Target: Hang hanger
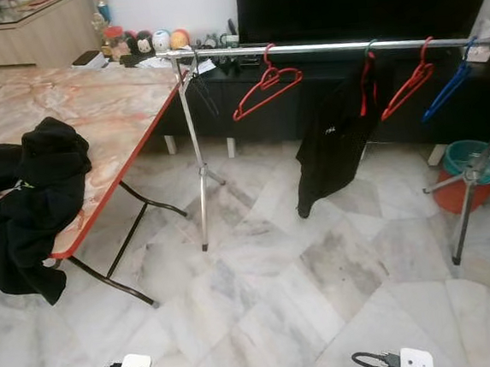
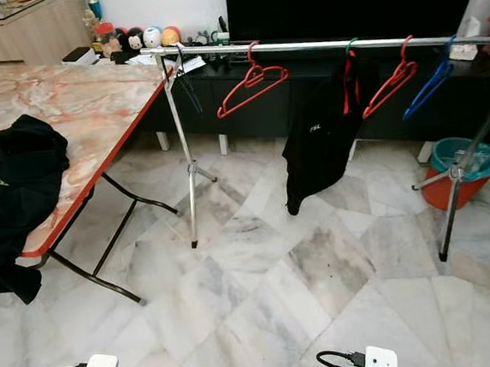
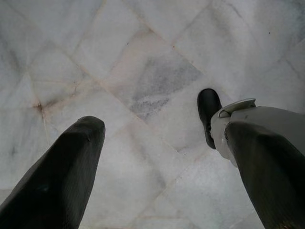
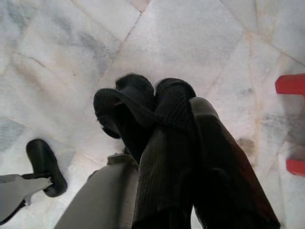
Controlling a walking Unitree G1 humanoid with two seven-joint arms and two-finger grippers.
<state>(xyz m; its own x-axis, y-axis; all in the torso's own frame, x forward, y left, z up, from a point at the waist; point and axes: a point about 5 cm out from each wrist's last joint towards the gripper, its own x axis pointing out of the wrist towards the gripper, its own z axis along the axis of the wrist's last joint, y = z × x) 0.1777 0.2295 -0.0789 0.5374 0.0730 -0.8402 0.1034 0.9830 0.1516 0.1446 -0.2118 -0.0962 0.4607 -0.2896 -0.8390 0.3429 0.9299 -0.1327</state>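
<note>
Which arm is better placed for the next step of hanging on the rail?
Right, likely: the right gripper has its fingers shut on black fabric, while the left gripper hangs open and empty above the floor.

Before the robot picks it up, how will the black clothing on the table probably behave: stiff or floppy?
The black clothing is probably floppy: it lies crumpled and part of it droops over the table edge. It would likely sag and unfold when lifted. It seems unlikely to roll or break.

Black clothes [image 1: 23, 199] heaped on folding table [image 1: 109, 105]; teal-lined red bucket [image 1: 471, 172] on marble floor [image 1: 272, 301].
</note>
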